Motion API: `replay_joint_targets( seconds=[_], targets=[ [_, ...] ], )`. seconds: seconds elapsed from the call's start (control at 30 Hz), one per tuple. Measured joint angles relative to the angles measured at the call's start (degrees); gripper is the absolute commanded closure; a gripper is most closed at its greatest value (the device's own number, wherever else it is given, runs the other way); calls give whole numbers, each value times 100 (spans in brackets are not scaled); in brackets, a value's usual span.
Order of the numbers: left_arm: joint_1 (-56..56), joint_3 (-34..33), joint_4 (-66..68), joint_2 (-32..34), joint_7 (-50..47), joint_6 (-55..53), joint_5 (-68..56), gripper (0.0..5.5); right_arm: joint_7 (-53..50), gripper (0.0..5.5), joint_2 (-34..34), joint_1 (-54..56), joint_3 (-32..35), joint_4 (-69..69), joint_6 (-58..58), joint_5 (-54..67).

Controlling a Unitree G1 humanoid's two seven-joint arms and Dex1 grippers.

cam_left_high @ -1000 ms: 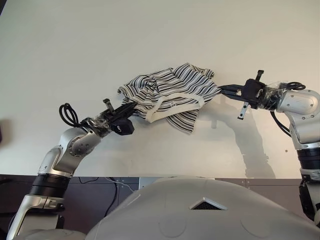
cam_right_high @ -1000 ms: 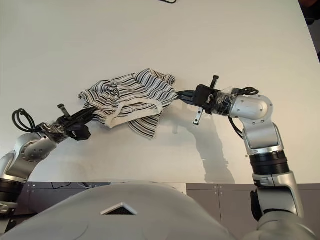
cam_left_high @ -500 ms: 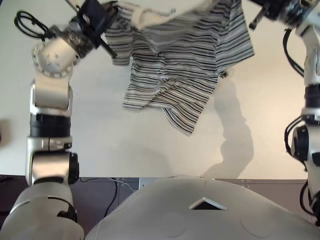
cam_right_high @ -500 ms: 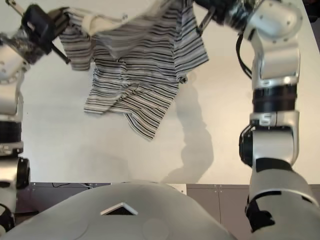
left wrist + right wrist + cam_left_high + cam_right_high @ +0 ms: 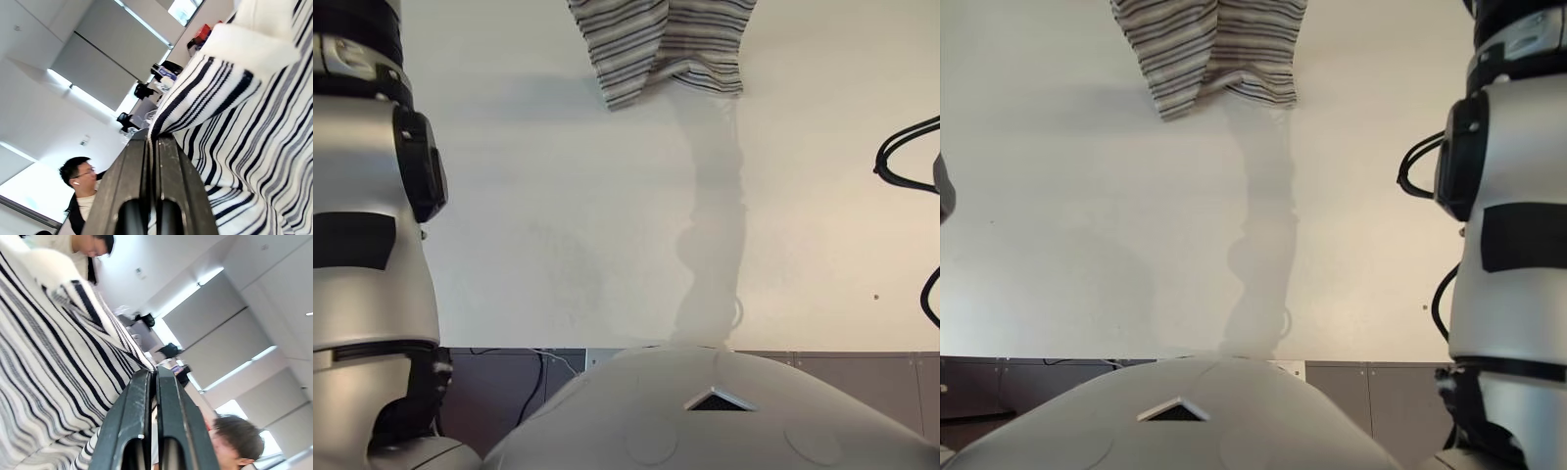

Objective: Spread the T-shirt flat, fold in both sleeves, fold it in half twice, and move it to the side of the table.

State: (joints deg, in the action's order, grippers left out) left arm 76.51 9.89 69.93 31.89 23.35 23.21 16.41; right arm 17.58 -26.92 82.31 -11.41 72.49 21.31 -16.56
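T-shirt (image 5: 626, 39), black-and-white striped, hangs bunched over the table (image 5: 558, 196).

On my head views the table (image 5: 558, 196) is brightly and evenly lit from overhead, with no glare on it. My right arm throws a long, soft-edged shadow down the middle to the table's near edge. On both wrist views I get light strips (image 5: 93, 100) burnt out to white; the left one also whites out in its lower left corner.
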Motion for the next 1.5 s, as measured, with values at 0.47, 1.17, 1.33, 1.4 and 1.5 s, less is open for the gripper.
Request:
replay_joint_targets(
  seconds=[0.47,1.17,1.33,1.4,1.5],
  targets=[
    [-1411,-493,-1444,443,2181,1382,-1295,538,2520,540,-593,-1006,651,-2116,598,1534],
    [-9156,-1584,-10241,2418,3942,-2619,-4633,538,6697,540,-4161,-9214,2460,-10717,-4084,5259],
    [-9216,-1365,-9984,1959,3581,-2676,-4296,538,6159,540,-3746,-8496,1763,-10025,-3779,4521],
    [-8680,-1451,-9720,1917,3449,-2782,-4297,538,5817,540,-3442,-7670,1630,-9647,-3858,4487],
    [-7769,-1480,-9465,1865,3288,-2976,-4283,538,5294,540,-2981,-6578,1460,-9095,-4071,4473]
  ],
)
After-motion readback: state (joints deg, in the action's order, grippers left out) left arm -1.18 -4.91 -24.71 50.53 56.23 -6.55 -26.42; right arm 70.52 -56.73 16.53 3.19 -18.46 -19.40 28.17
